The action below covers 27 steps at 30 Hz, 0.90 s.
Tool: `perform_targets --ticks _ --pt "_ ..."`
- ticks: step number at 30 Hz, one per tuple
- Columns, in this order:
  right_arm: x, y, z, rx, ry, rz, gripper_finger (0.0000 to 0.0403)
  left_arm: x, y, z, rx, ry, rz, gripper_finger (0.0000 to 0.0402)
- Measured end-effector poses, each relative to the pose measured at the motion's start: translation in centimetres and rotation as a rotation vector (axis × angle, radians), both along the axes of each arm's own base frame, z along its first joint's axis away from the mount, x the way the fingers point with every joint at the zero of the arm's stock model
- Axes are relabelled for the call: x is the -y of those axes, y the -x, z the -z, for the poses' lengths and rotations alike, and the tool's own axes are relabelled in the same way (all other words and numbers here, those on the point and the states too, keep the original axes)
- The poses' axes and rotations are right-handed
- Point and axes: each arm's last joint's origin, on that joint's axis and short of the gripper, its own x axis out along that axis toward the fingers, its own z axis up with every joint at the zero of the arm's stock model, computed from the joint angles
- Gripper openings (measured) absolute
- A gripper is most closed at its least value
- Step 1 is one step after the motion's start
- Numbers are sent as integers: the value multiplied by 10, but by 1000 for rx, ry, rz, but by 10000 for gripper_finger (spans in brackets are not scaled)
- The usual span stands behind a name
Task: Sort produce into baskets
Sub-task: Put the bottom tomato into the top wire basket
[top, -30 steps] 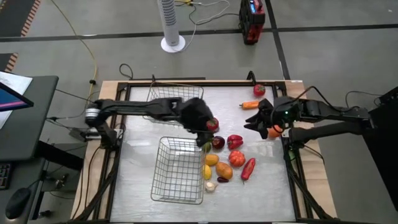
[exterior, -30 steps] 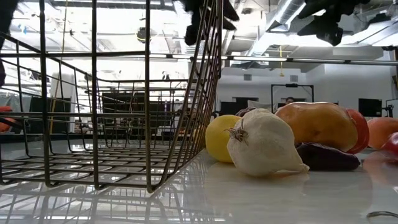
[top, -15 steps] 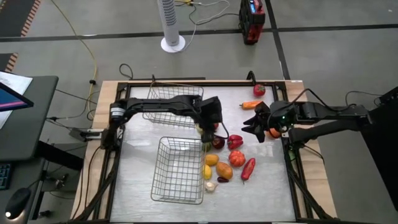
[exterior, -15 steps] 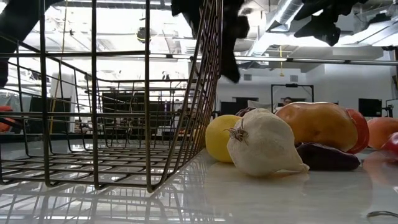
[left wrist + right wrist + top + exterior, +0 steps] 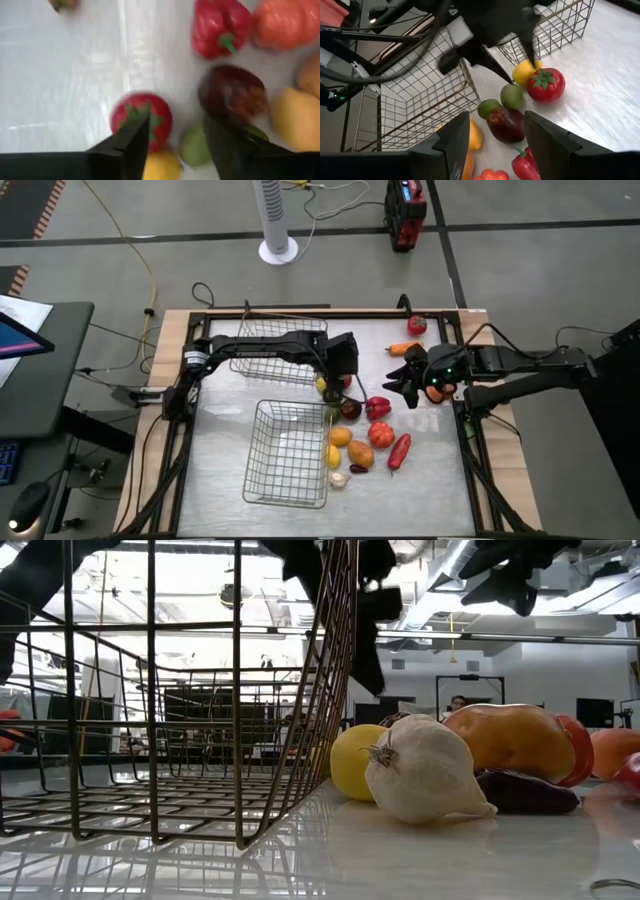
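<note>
Produce is clustered at the table's centre, at three o'clock of the near basket [image 5: 287,452]: a tomato [image 5: 141,119], a dark plum [image 5: 231,94], a red pepper [image 5: 220,26], a lemon [image 5: 322,385], a green piece [image 5: 511,95] and garlic [image 5: 425,772]. The far basket [image 5: 276,348] is seen at twelve o'clock of the near one. The left gripper [image 5: 337,383] is held over the tomato with fingers spread wide and empty. The right gripper [image 5: 401,383] is seen at three o'clock of the cluster, fingers parted, nothing held.
</note>
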Motion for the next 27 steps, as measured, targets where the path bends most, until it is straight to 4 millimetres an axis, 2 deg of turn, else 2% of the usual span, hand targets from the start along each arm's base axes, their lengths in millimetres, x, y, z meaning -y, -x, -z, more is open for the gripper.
perform_targets --ticks 3,6,11,27 --pt "0 -2 1 -4 -5 3 217 -3 -3 14 -34 -4 -12 230" --pt "0 -2 1 -1 -13 11 217 -1 -7 19 -30 -11 -9 262" --pt "1 -2 -1 24 -13 34 217 -1 -11 34 -67 -43 -35 282" --pt "1 -2 -2 31 -26 45 217 -1 -12 33 -93 -241 -17 206"
